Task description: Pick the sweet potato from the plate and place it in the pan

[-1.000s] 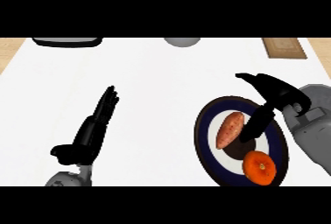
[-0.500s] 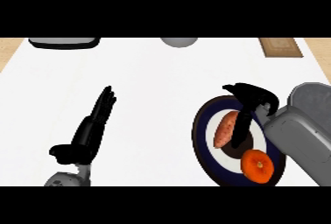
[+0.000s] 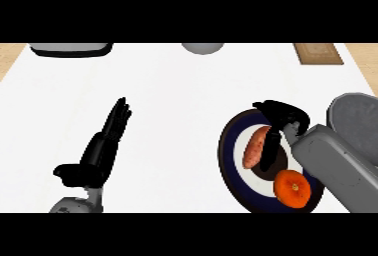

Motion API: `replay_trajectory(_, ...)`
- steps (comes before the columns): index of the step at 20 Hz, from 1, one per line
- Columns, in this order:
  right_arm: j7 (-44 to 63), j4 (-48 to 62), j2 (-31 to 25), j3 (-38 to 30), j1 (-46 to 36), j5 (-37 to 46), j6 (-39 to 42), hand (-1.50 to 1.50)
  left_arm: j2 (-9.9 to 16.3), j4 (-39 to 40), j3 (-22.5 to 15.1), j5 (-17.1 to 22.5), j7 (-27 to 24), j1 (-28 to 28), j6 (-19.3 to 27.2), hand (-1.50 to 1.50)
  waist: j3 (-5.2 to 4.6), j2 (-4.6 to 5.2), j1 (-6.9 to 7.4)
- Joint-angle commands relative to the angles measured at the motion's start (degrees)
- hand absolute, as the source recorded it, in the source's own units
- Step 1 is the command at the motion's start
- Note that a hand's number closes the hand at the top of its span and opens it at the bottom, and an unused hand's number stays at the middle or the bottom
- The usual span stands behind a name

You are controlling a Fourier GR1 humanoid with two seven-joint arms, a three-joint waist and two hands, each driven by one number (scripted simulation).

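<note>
Kitchen, white counter, plate of food (pan behind)

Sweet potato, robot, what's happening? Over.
Right hand over the plate, fingers curled beside the orange-brown sweet potato, not yet lifted. Left hand open, resting. Round orange fruit shares plate.

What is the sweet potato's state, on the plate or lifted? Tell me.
On the plate. The sweet potato lies on the plate; the right hand curls beside it, not visibly gripping it.
</note>
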Motion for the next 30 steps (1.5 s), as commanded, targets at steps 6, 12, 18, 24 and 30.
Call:
replay_trajectory(6, 2.5, -0.3, 4.8, -2.6, 5.4, 8.8, 0.3, -1.50, -2.0, 1.8, 0.5, -1.9, -3.6, 2.0, -0.8, 0.00, 0.00, -0.03, -0.31)
replay_trajectory(12, 0.3, 9.2, 7.3, -5.7, 2.7, 10.7, 3.5, -1.50, -1.8, -3.5, 0.7, -1.4, 1.0, 2.3, -1.7, 0.00, 0.02, 0.02, 0.16)
replay_trajectory(18, -7.3, 12.1, 8.3, -0.7, 5.6, 13.9, 7.5, 1.50, -2.7, 2.7, 1.3, -3.9, -4.0, 1.1, -1.1, 0.00, 0.01, 0.12, 0.01)
replay_trajectory(24, -12.8, 15.2, 7.8, -2.0, 5.3, 19.4, 7.3, 1.50, -3.9, -0.9, -0.2, -4.0, -2.9, 3.8, -1.6, 0.00, 0.03, 0.08, 0.21)
replay_trajectory(30, -12.1, 8.8, 9.3, -3.5, 4.7, 26.1, 5.2, 1.50, -0.7, -2.6, 3.4, -1.4, -3.4, 6.6, -5.6, 0.00, 0.01, -0.04, 0.15)
